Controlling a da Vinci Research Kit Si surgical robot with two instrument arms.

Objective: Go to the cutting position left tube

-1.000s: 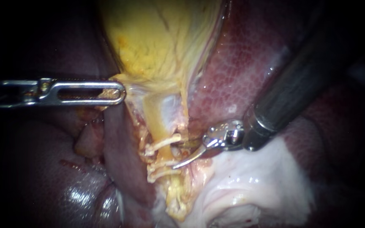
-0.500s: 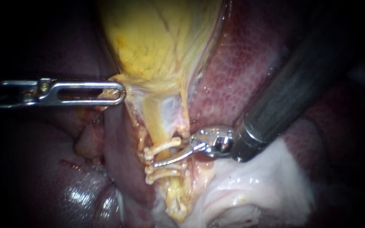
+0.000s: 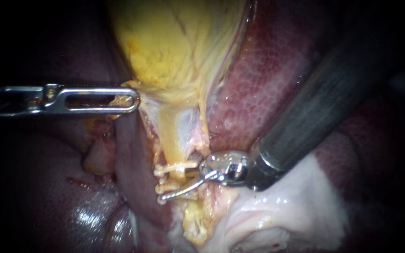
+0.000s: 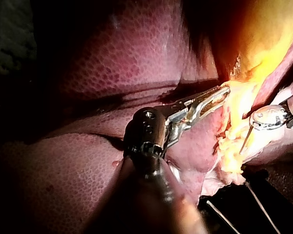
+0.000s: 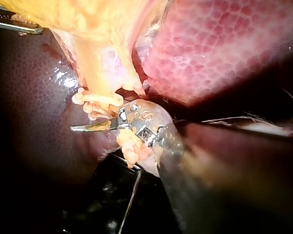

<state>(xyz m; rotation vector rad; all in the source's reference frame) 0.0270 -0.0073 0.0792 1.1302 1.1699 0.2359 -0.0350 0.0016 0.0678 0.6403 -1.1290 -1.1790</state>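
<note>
The yellow gallbladder (image 3: 179, 47) tapers down into a yellowish tube (image 3: 169, 140) that carries pale clips (image 3: 176, 166), an upper and a lower one. My right instrument (image 3: 165, 194), with thin curved blades, comes in from the upper right. One blade lies across the front of the tube over the lower clip. The other blade is mostly hidden behind the tube, with a dark gap at the hinge, so the jaws stand open. In the right wrist view the same blade of the right instrument (image 5: 80, 127) reaches past the clips (image 5: 95, 100). My left instrument (image 3: 128, 100) is shut on the gallbladder's neck, pulling it left.
Dark red liver (image 3: 268, 70) lies to the right of the gallbladder and more liver (image 3: 48, 187) at the lower left. White fatty tissue (image 3: 282, 206) sits under the right shaft. In the left wrist view the left instrument (image 4: 219, 95) grips yellow tissue, with the right instrument (image 4: 266, 119) beyond it.
My right instrument has moved left and slightly down; its blade, before already on the tube, now lies across it over the lower clip. The left instrument has held its grip.
</note>
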